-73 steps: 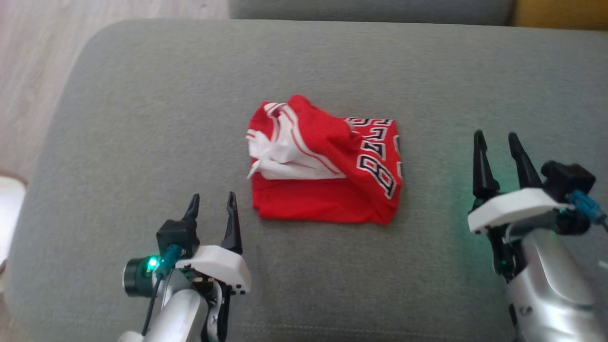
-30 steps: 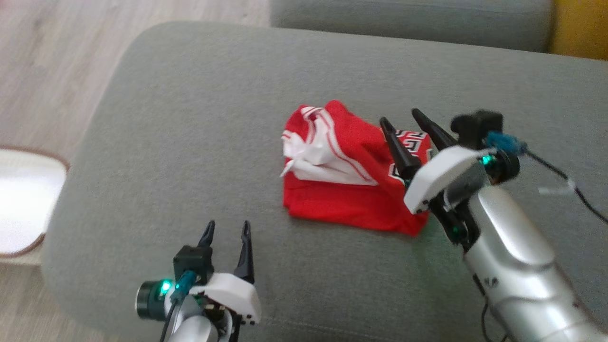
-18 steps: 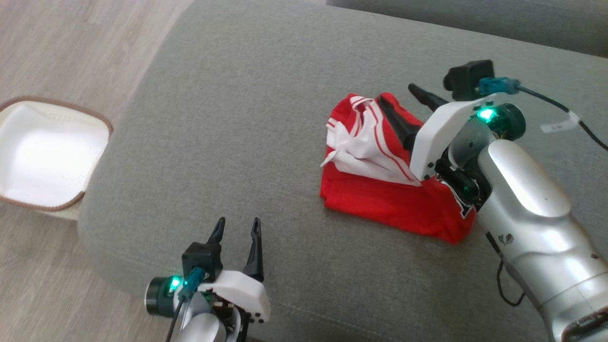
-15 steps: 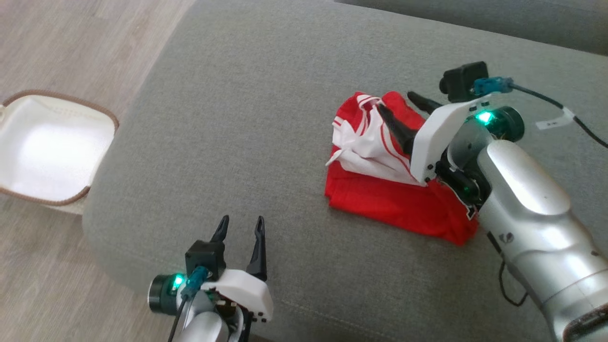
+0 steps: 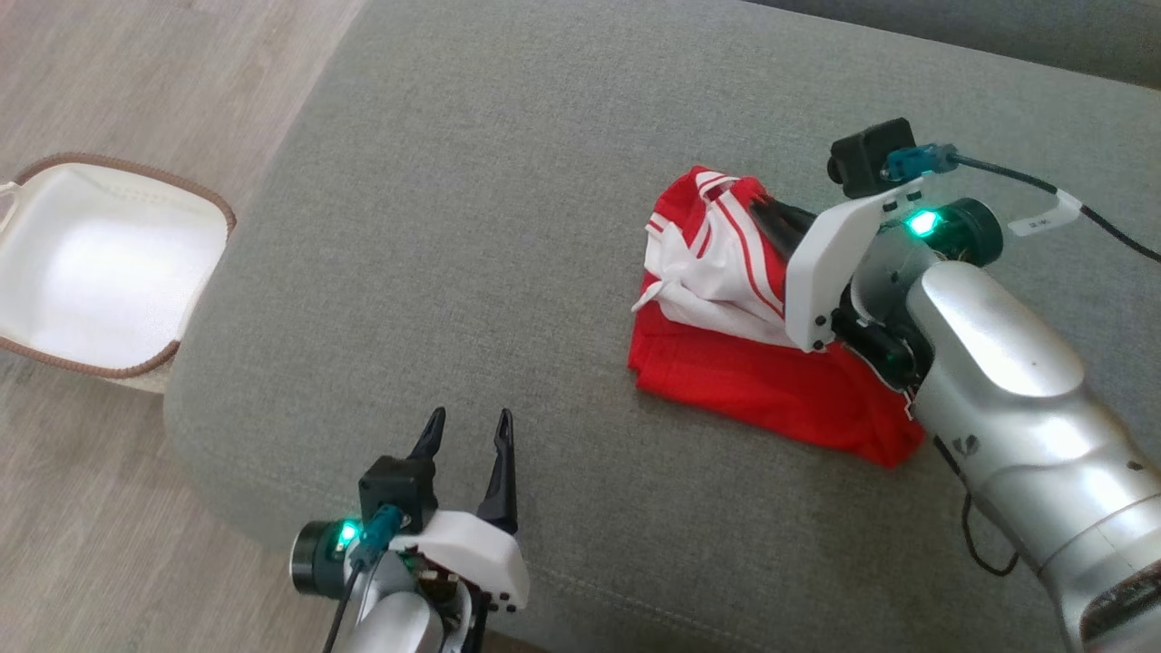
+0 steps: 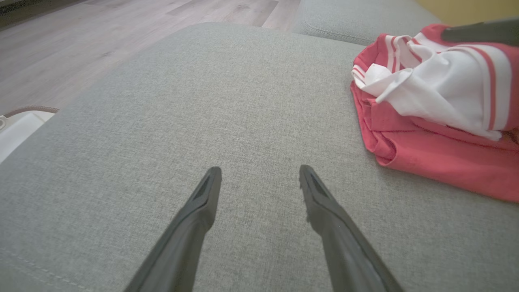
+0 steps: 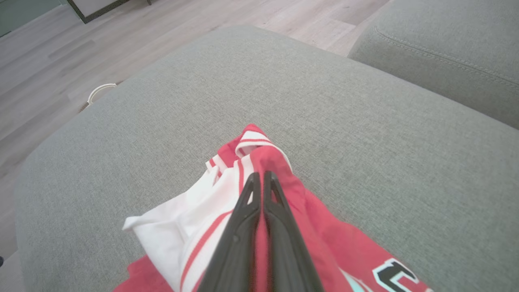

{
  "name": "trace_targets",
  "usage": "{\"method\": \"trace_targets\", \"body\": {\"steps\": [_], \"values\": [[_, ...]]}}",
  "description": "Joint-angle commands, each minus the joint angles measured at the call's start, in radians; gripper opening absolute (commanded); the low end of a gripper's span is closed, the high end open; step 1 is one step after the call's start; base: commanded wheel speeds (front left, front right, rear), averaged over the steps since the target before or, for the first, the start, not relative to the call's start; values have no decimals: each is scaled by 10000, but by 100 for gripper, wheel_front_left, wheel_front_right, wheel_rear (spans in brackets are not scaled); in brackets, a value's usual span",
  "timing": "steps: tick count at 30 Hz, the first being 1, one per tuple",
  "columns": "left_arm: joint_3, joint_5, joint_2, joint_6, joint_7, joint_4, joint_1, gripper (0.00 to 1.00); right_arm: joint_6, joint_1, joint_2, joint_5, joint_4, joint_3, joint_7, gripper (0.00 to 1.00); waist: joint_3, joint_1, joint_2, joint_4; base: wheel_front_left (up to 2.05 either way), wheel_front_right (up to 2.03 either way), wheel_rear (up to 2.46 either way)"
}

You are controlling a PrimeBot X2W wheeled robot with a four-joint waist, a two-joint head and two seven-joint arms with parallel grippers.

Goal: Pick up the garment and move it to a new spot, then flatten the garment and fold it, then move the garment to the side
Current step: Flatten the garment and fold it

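A crumpled red and white garment (image 5: pixel 726 381) with dark lettering lies on the grey sofa cushion (image 5: pixel 508 181), right of centre. My right gripper (image 5: pixel 757 207) reaches over it from the right and is shut on a raised fold at its top. In the right wrist view the fingers (image 7: pixel 261 175) press together with red cloth of the garment (image 7: pixel 316 227) pinched between them. My left gripper (image 5: pixel 467 422) hovers open near the cushion's front edge, to the left of the garment and apart from it. The left wrist view shows these open fingers (image 6: pixel 259 172) over bare cushion, with the garment (image 6: pixel 425 101) at the upper right.
A white basket with a brown rim (image 5: pixel 127 168) stands on the wooden floor (image 5: pixel 181 54) left of the sofa. A second grey cushion (image 7: pixel 446 40) rises behind the seat. Bare cushion stretches to the left of the garment.
My right arm came in over the garment from the right, and its fingers went from open to shut on the top fold. The head camera has shifted. My left gripper stays open.
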Motion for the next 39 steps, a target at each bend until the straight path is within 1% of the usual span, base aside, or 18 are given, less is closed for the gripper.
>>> {"method": "trace_targets", "body": {"steps": [1,4,7,11,16,17,18,19,22,24,26,30,34,38,39], "values": [[336,-55,49,63,-124,-322,-422,100,65,-402,35,75,-355,101,-229,0,-1,0,0,-17,0,0,0],[359,-69,49,53,-124,-286,-409,100,65,-410,64,285,-622,300,-580,0,-40,0,0,-62,0,0,0],[342,-89,49,-1,-124,-316,-398,100,65,-340,148,627,-1144,588,-903,0,-89,0,0,-118,0,0,0],[284,-124,49,-32,-124,-401,-398,100,65,46,144,1113,-2001,1351,-971,0,-176,0,0,-228,0,0,0],[253,-137,49,-59,-124,-451,-397,100,65,872,-20,1719,-2969,2409,-888,0,-243,0,0,-468,0,0,0],[272,-132,49,-60,-124,-452,-400,100,65,1058,-67,1868,-3145,2616,-842,4,-241,0,0,-531,0,0,0],[292,-126,49,-63,-124,-452,-412,100,65,1237,-120,2036,-3302,2781,-798,43,-239,0,0,-593,0,0,0],[321,-116,49,-62,-124,-450,-423,100,65,1420,-173,2234,-3446,2904,-771,100,-248,0,0,-662,0,0,0],[417,-64,49,-49,-124,-465,-453,100,65,1864,-353,2817,-3907,3164,-865,100,-254,0,0,-882,0,0,0],[498,-25,49,-23,-124,-481,-472,100,65,2062,-494,3108,-4146,3144,-1186,100,-276,0,0,-1051,0,0,0],[604,35,49,-10,-124,-500,-488,100,65,2186,-622,3242,-4310,2939,-1761,100,-297,0,0,-1244,0,0,0],[855,187,49,6,-124,-503,-475,100,65,2390,-797,2960,-3961,1943,-3212,100,-383,0,0,-1654,0,0,0],[1120,359,49,17,-124,-496,-441,100,65,2652,-700,2123,-2749,467,-4531,100,-521,0,0,-2047,0,0,0],[1354,552,49,25,-124,-450,-420,100,65,2853,-392,1134,-1631,-981,-5172,100,-619,0,0,-2380,0,0,0],[1354,552,49,25,-124,-450,-420,100,65,2853,-392,1134,-1631,-981,-5172,100,-619,0,0,-2380,0,0,0]]}}
